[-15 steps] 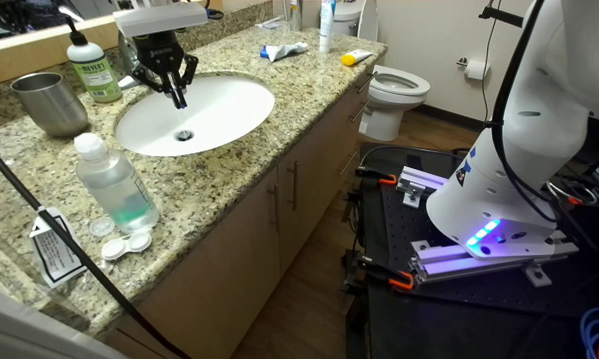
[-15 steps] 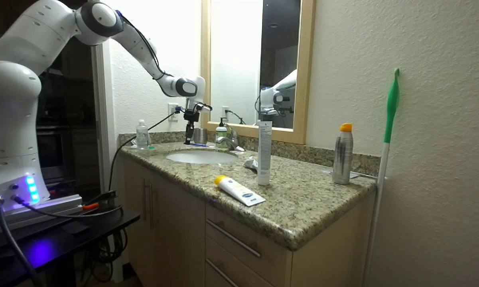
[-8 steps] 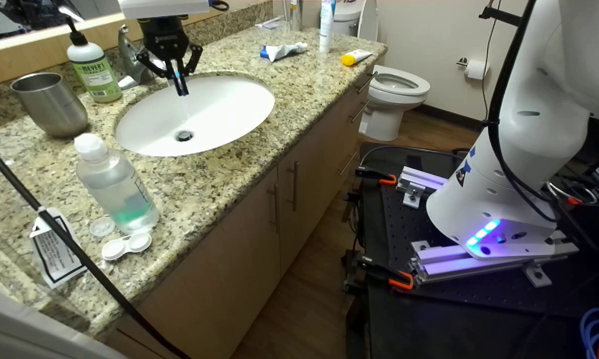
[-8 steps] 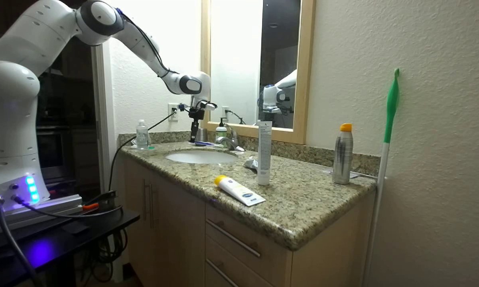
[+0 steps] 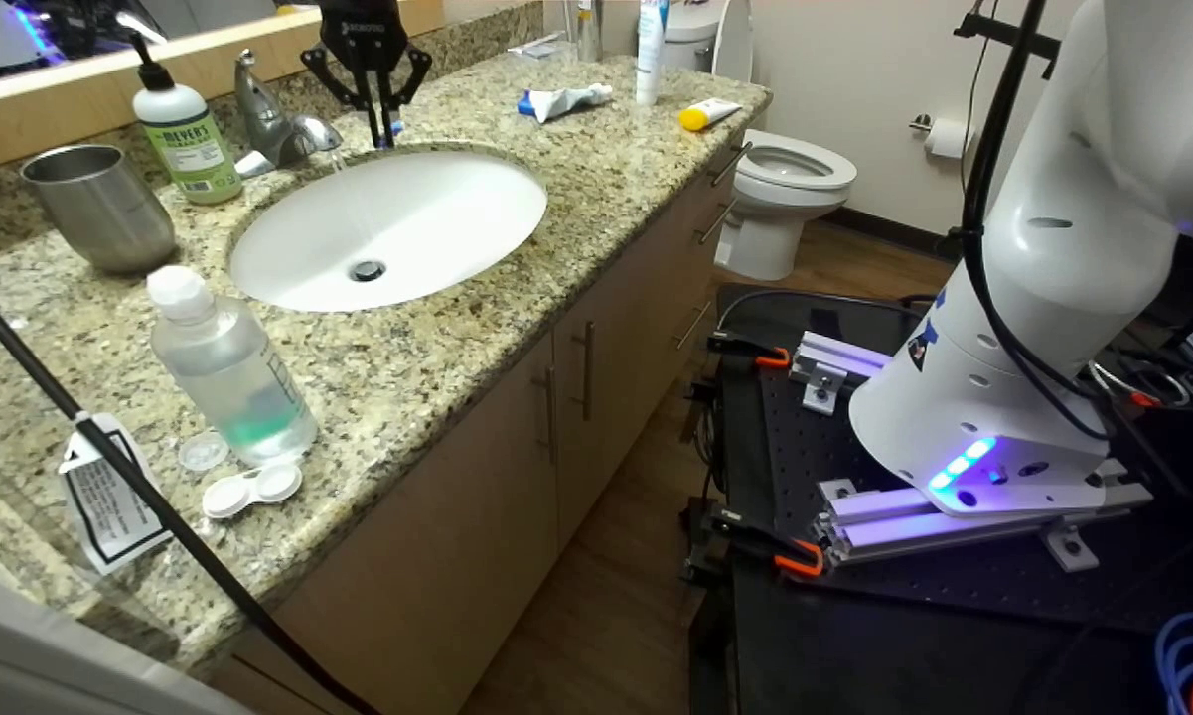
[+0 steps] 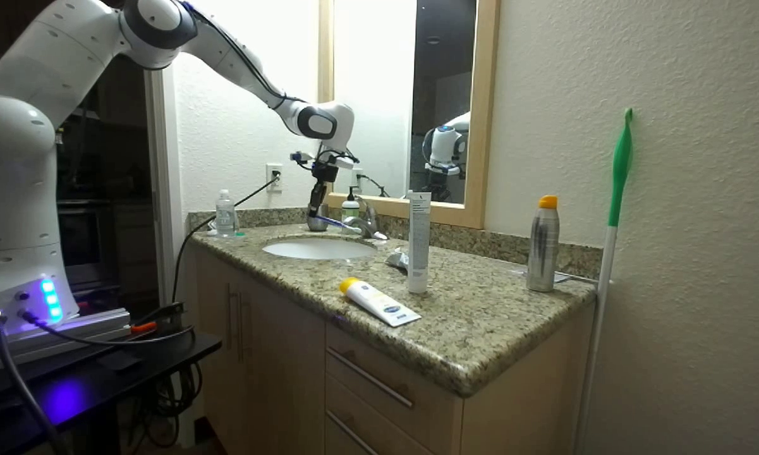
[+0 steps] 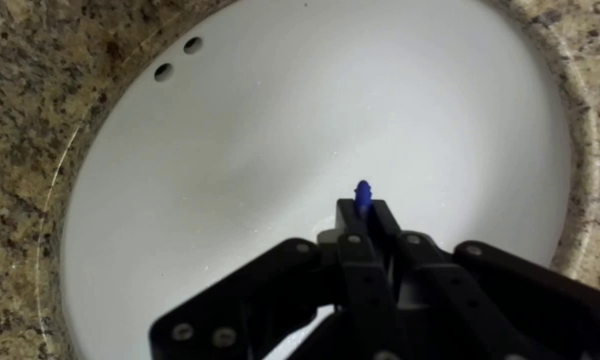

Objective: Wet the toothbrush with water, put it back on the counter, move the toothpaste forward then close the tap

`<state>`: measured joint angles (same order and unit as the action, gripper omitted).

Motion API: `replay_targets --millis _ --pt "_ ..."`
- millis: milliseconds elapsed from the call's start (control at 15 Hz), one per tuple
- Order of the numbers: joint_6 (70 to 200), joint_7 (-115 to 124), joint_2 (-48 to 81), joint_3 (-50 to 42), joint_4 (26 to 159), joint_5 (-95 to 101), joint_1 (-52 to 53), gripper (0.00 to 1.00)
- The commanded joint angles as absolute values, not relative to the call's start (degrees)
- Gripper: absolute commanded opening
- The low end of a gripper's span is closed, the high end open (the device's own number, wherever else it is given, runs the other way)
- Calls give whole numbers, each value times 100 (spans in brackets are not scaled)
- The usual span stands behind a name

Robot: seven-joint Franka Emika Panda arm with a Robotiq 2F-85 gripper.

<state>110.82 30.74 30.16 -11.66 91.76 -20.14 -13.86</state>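
My gripper (image 5: pixel 385 139) is shut on the toothbrush (image 6: pixel 336 222), above the basin's back rim beside the tap (image 5: pixel 276 129). In an exterior view, the blue brush slopes down from my fingertips toward the tap's spout. In the wrist view, its blue end (image 7: pixel 363 192) pokes out between the finger pads; the rest is hidden. A thin stream of water falls from the spout into the basin. The toothpaste (image 5: pixel 568 100), a crumpled whitish tube with a blue cap, lies on the granite counter (image 5: pixel 477 333) beyond the basin. An upright tube partly hides it in an exterior view (image 6: pixel 397 258).
A white basin (image 5: pixel 457 248) is below my gripper. A soap bottle (image 5: pixel 187 139), metal cup (image 5: pixel 104 209) and clear bottle (image 5: pixel 238 367) stand on one side. An upright white tube (image 6: pixel 419 246), yellow-capped tube (image 6: pixel 379 303) and spray can (image 6: pixel 543 246) are on the other side.
My gripper has risen and moved away from in front of the tap, toward the toothpaste side, carrying the toothbrush. The tap, partly hidden before, now shows fully in an exterior view.
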Motion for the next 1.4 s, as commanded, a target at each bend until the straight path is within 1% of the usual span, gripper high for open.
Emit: replay_targets --millis 0,67,267,333,600,800,1067,1333 --pt "11034 2999 2681 -1096 9268 -2484 -1534 2" --pt "11058 3060 2897 -1174 9141 -2274 -1467 8" --pt "11055 3060 2762 -1163 9141 -2367 -1472 8" --pt "11055 3060 2758 -1159 9142 -2368 -1471 2" --pt "11821 3192 2723 -1306 9061 -2741 -1737 2" --pt "12130 3307 2796 -1433 8838 -3089 -2072 2" --pt "12260 3762 3200 -1685 8423 -3031 -2466 2" --pt "12517 4545 3957 -1948 7872 -2698 -2705 2"
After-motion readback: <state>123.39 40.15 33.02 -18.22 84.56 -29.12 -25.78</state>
